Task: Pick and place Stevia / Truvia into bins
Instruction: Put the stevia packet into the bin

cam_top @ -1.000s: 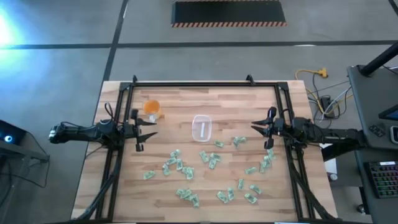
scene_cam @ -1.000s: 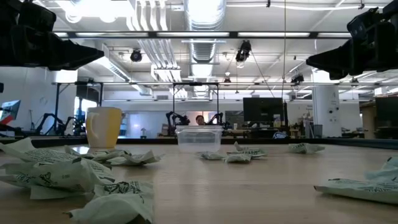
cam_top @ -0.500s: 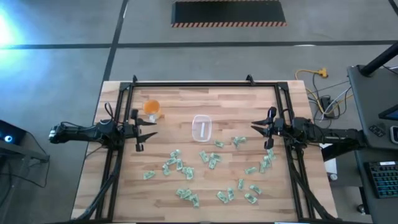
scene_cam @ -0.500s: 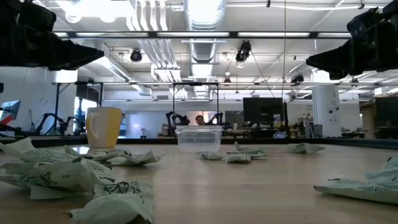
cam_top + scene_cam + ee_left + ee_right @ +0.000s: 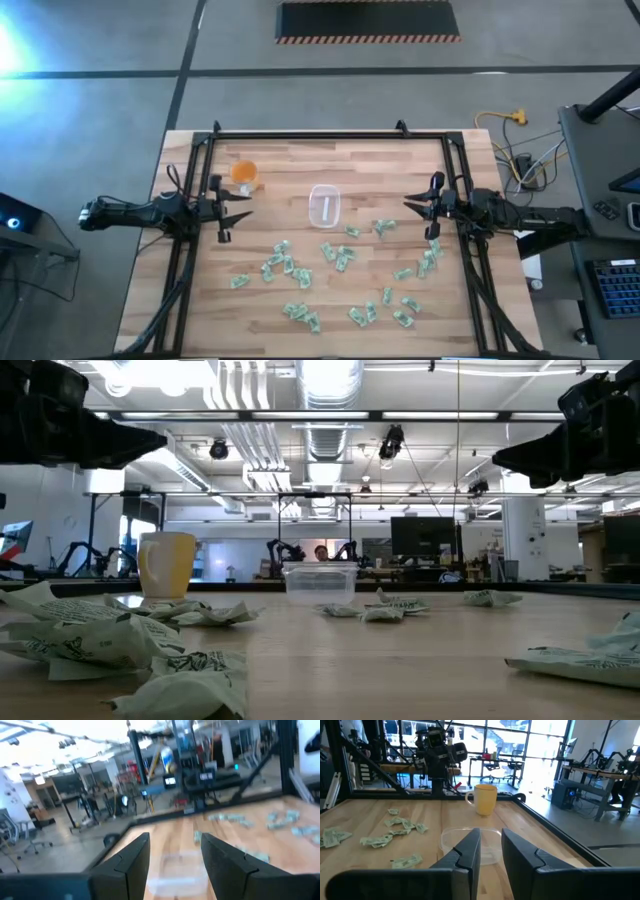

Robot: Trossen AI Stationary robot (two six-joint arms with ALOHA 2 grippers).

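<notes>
Green-and-white sachets (image 5: 340, 262) lying scattered near clear container (image 5: 326, 206) — printing unreadable — left gripper (image 5: 236, 208) and right gripper (image 5: 418, 208) hovering, fingers parted, gripping nothing.

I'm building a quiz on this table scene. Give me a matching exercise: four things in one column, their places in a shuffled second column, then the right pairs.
Things:
1. yellow cup
2. clear plastic container
3. Stevia sachets
4. right gripper

Places:
A. near the table's middle, lying empty
B. raised above the table's right edge, open
C. scattered over the table's near half
D. toward the far left, close to the open left gripper

Pairs: 1-D, 2-A, 3-C, 4-B
</notes>
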